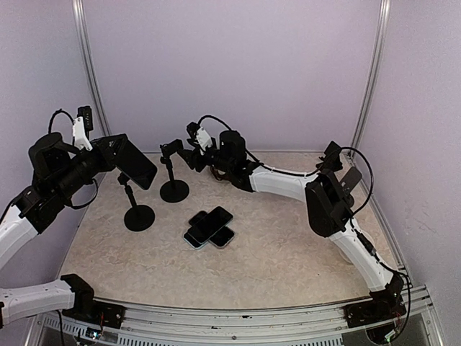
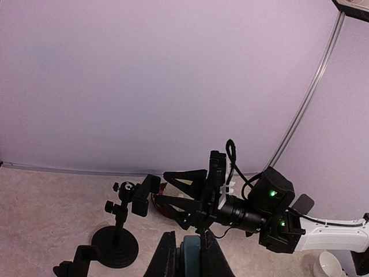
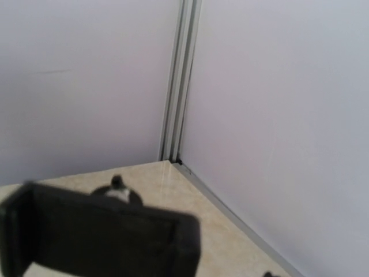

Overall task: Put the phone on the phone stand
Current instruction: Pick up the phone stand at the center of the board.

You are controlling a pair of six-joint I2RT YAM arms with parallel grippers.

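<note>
My left gripper (image 1: 114, 153) is shut on a dark phone (image 1: 137, 164) held in the air just above the near phone stand (image 1: 139, 214). In the left wrist view the phone's teal edge (image 2: 191, 254) sits between my fingers (image 2: 164, 257). The far stand (image 1: 173, 189) has a black clamp (image 2: 141, 195) on its ball head. My right gripper (image 1: 189, 154) reaches it from the right, its jaws standing apart with the tips right at the clamp. The right wrist view shows that clamp (image 3: 98, 239) close and blurred; whether the fingers touch it I cannot tell.
A pile of phones (image 1: 209, 227) lies flat at the table's middle. A reddish object (image 2: 161, 203) sits behind the right gripper. Purple walls close in the back and sides, with metal posts (image 1: 369, 79) at the corners. The right arm (image 1: 288, 184) spans the back of the table.
</note>
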